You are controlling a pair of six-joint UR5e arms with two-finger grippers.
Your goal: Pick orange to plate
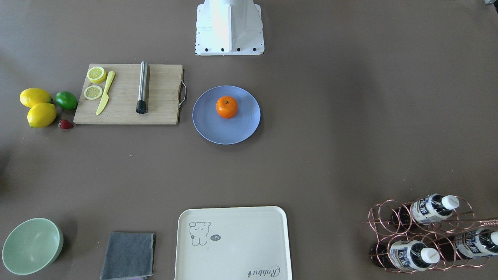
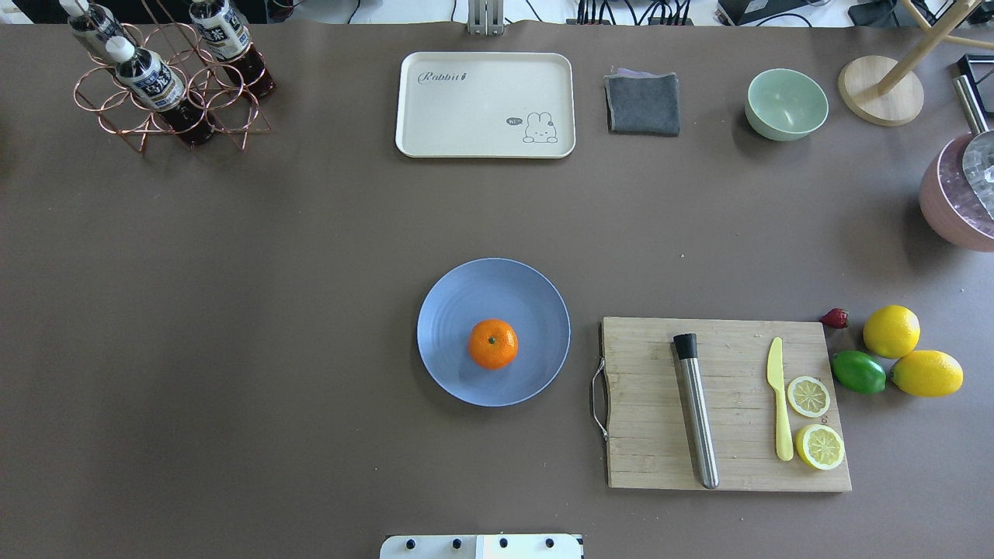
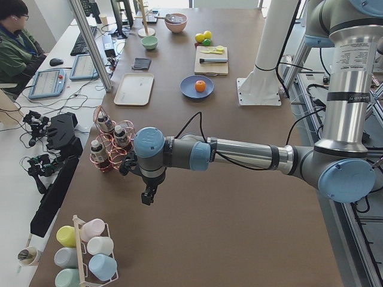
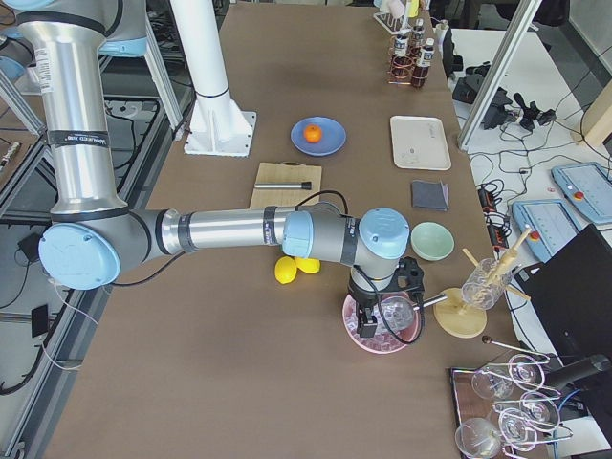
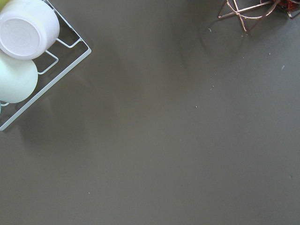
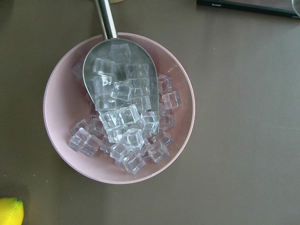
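Note:
The orange (image 1: 227, 107) (image 2: 492, 343) rests on the light-blue plate (image 1: 218, 130) (image 2: 466, 295) at mid-table, stem dot up, with nothing touching it. Both side views show the same: orange (image 3: 200, 86) (image 4: 312, 133) on plate (image 3: 188, 89) (image 4: 332, 143). My left gripper (image 3: 146, 197) hangs far away over bare table near the bottle rack. Over the pink ice bowl at the opposite end hangs my right gripper (image 4: 369, 321). Only the side views show either gripper, so I cannot tell whether they are open or shut.
A cutting board (image 2: 726, 404) with muddler, yellow knife and lemon slices lies right of the plate; lemons (image 2: 891, 331), a lime (image 2: 859, 372) and a strawberry sit beyond it. Cream tray (image 2: 485, 105), grey cloth (image 2: 643, 103), mint bowl (image 2: 786, 104), bottle rack (image 2: 167, 78), ice bowl (image 6: 119, 108), cup rack (image 5: 28, 51).

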